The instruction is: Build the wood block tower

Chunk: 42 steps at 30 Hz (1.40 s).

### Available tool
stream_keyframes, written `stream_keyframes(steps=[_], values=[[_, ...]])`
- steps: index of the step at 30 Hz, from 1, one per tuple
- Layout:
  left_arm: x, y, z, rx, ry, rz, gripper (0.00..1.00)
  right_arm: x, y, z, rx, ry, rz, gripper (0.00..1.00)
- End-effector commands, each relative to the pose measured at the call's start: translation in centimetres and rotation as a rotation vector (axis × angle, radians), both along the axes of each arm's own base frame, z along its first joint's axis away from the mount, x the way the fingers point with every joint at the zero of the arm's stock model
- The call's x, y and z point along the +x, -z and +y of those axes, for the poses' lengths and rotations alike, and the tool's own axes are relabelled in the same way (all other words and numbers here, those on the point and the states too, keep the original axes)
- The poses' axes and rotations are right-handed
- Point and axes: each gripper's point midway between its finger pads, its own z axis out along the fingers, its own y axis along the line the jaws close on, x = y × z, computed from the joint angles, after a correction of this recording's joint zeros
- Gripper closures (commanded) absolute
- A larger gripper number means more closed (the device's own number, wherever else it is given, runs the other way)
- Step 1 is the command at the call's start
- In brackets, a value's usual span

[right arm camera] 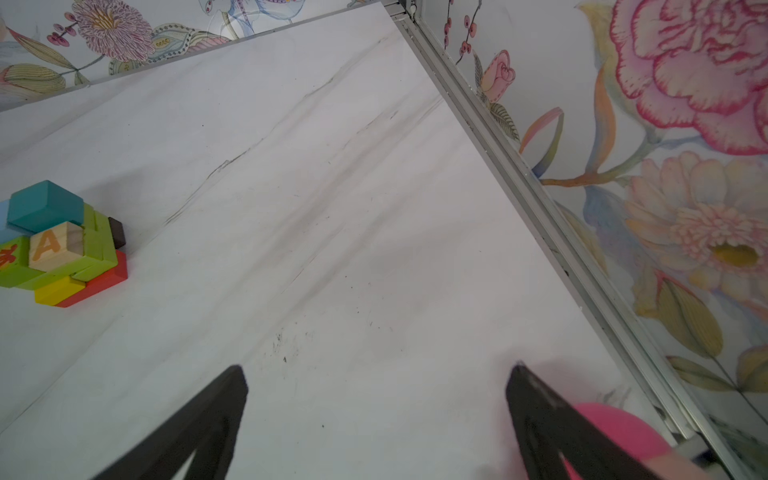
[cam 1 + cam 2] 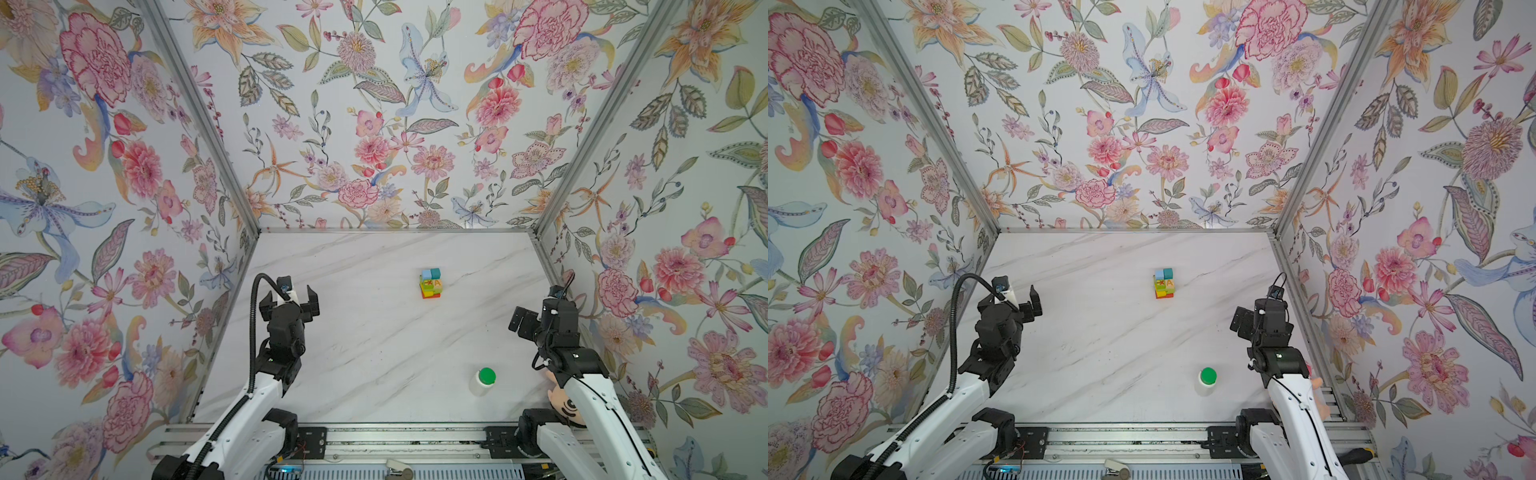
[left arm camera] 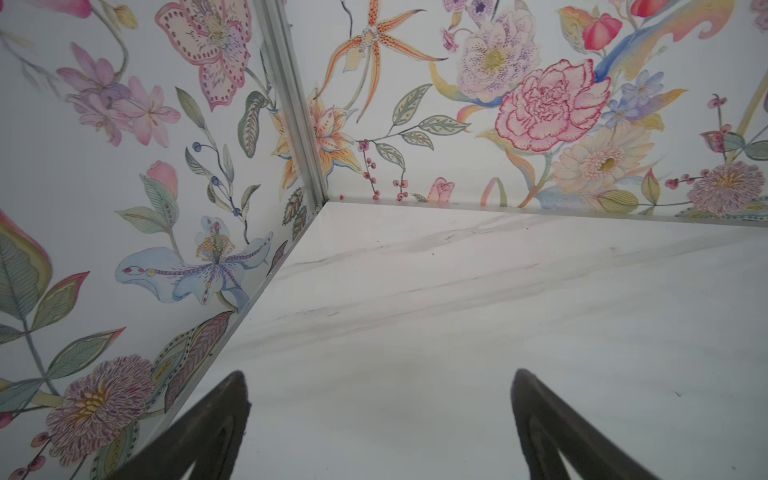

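- Plush doll [image 2: 559, 401]: nearest item, at the near right corner of the marble table [image 2: 374, 340], partly hidden under the right arm.
- White bottle [image 2: 481, 383] with green cap [image 2: 486, 375]: upright, near the front edge on the right half, just beside the right arm and well apart from the blocks.
- Left gripper [image 3: 379, 374]: on the left side near the wall; jaws spread wide with only bare tabletop between them, holding nothing.
- Right gripper [image 1: 377, 367]: by the right wall, level with the left one; jaws likewise spread wide and empty, the tabletop showing in the gap.
- Tower [image 2: 431, 284]: stands in the middle of the table, a little right of centre and beyond both grippers, touched by neither.
  - Base layer: red block [image 1: 104, 278] and yellow block [image 1: 60, 291], with a brown block [image 1: 117, 232] showing at the far side.
  - Next layer: lime-green oblongs [image 1: 99, 245].
  - Above: tan "A" cube [image 1: 54, 245] beside a green red-marked cube [image 1: 10, 257].
  - Top: teal cube [image 1: 45, 205] beside a light-blue cube [image 2: 426, 274].
- Floral walls [image 2: 374, 124]: enclose the table at the back and on both sides.
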Motion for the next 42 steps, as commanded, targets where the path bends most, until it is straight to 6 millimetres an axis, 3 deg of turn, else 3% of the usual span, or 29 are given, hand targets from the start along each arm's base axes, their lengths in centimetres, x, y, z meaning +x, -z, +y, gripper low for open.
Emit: stream_keyframes(steps=[1,6,8,9,18,23,26,29,31,34,38,42], values=[[0.1,-0.1,1.2,0.001,-0.018,-0.064,0.01,3.4,-1.2,0.2,-0.065,-0.061,-0.122,0.01],[0.0,3.2,1.2,0.026,0.009,-0.039,0.01,6.3,1.4,0.1,-0.057,-0.094,-0.118,0.01],[-0.1,3.2,1.4,0.031,0.002,-0.067,0.01,7.4,2.5,0.0,-0.036,-0.108,-0.127,0.01],[-0.8,4.4,1.7,0.032,-0.007,-0.057,0.01,7.7,2.8,0.0,-0.035,-0.114,-0.139,0.01],[-0.5,5.7,1.8,0.008,0.023,-0.081,0.01,10.2,6.1,0.9,0.047,-0.165,-0.201,0.01],[0.9,4.9,3.0,-0.041,0.014,-0.161,0.01,11.7,5.3,0.7,-0.024,-0.191,-0.253,0.01],[3.0,5.7,2.3,-0.045,0.095,-0.094,0.01,12.5,5.0,0.5,-0.04,-0.189,-0.295,0.01],[3.9,5.1,1.8,-0.023,0.129,-0.097,0.01,13.4,5.7,2.1,-0.051,-0.269,-0.257,0.01],[3.7,5.0,1.9,-0.018,0.125,-0.106,0.01,13.5,5.7,3.3,-0.083,-0.311,-0.269,0.01],[3.1,4.1,2.3,0.005,0.103,-0.151,0.01,12.3,5.1,3.0,-0.098,-0.293,-0.338,0.01],[1.6,4.4,3.4,0.03,0.036,-0.183,0.01,10.9,5.1,2.9,-0.132,-0.271,-0.437,0.01],[2.2,4.8,3.5,0.046,0.035,-0.192,0.01,11.0,5.2,2.9,-0.126,-0.271,-0.422,0.01]])
